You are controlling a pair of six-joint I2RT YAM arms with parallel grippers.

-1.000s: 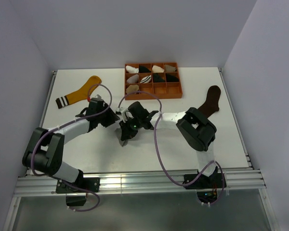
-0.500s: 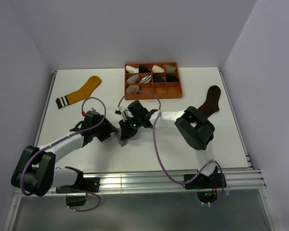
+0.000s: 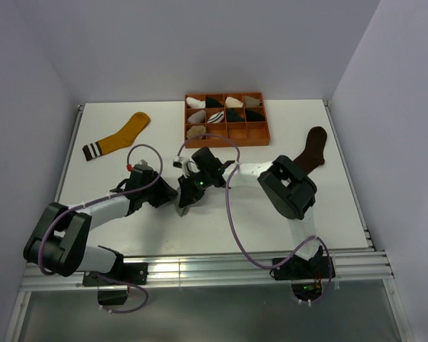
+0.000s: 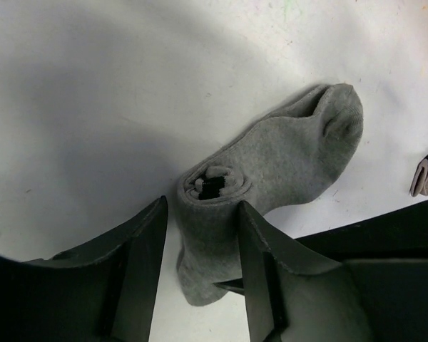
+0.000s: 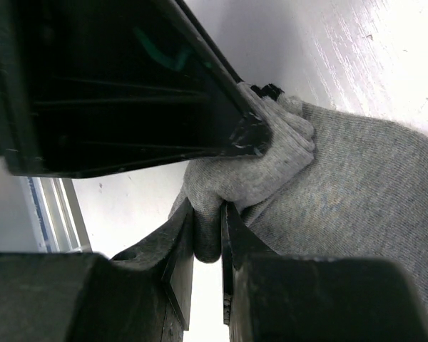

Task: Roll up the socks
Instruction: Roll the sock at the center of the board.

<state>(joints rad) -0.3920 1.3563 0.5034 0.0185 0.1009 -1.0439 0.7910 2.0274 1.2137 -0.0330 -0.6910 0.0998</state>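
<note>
**LEFT ARM CLOSES IN ON HALF-ROLLED GREY SOCK**

Over the past sec the left pincer (image 4: 202, 205) has slid back toward the near edge and now sits right beside the right pincer (image 5: 207, 231). Its elbow swung out, then came partway back in. The right arm has hardly budged.

The left pincer's fingers stand spread, straddling the grey sock (image 4: 292, 153). One finger overlaps the fabric; the other is just clear, w/ a strip of white showing btwn. The right pincer is pinched on a fold of the same sock, a ridge of grey knit squeezed btwn its two tips.

The sock lies mid-table. One end is curled into a loose roll w/ a dark band visible in the core, and the toe end lies flat on the table (image 3: 342, 206).

Farther out, the mustard sock (image 3: 121, 135) lies flat at far left, striped cuff toward the left edge. The dark brown sock (image 3: 314, 148) lies flat at far right. The mustard one is well apart from the arms, the brown one's near end is under the right arm, and both are where they were a sec ago.

At the far ctr, the orange tray (image 3: 246, 132) holds small white, black & beige sock bundles (image 3: 196, 102). They fill its two back rows, and one more sits front left.
</note>
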